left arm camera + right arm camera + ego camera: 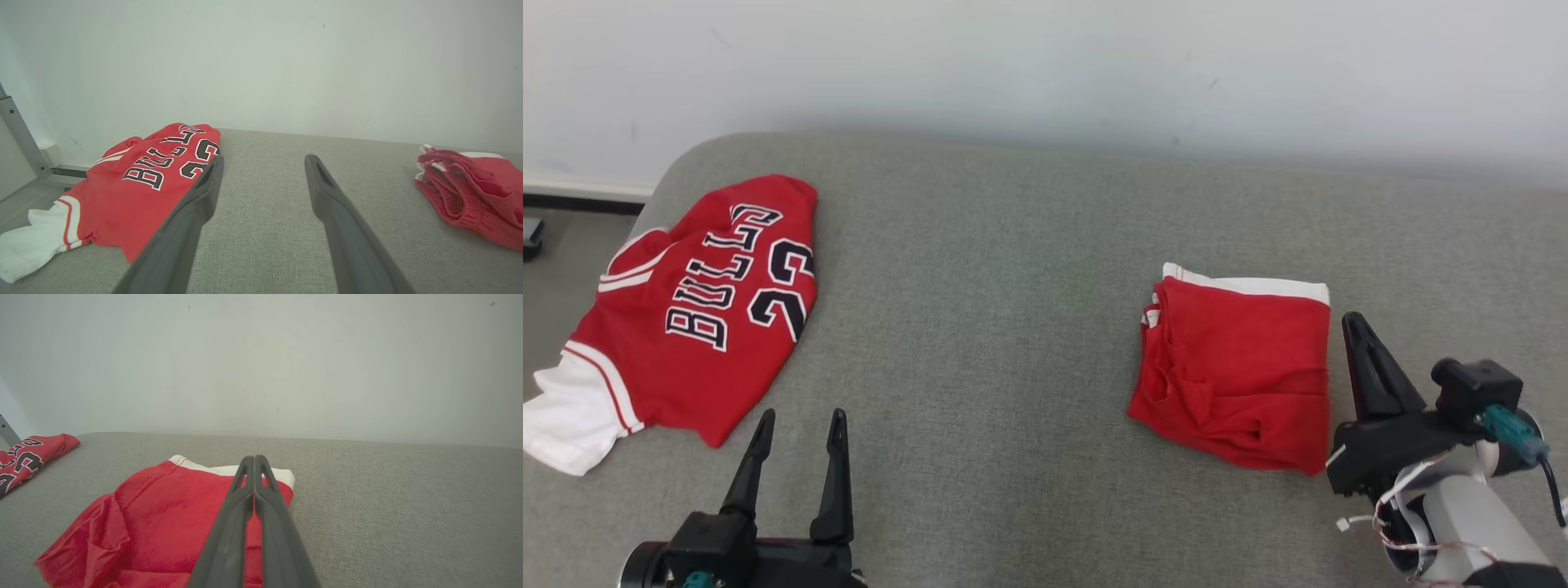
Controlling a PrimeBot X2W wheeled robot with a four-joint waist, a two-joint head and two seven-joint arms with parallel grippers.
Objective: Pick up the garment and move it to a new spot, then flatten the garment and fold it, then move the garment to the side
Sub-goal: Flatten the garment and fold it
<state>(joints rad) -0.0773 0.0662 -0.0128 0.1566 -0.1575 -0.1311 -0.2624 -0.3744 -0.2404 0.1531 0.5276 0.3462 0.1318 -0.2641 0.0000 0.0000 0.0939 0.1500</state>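
You see a grey fabric-covered surface (1013,269) bearing a red lettered jersey (694,318) at its left edge and a folded red white-banded garment (1241,367) toward the right.

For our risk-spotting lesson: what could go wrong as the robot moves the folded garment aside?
The right gripper is shut empty beside the folded red garment; pushing sideways could undo its folds. The jersey has a white sleeve at the edge of the grey cushion; a nudge might slide it off.

My L gripper (801,420) sits low w/ both fingers spread wide apart & pointing straight fwd, while my R gripper (1356,331) has its two fingers pressed flat together, tips fwd, w/ the pale forearm (1462,510) angled in behind its wrist.
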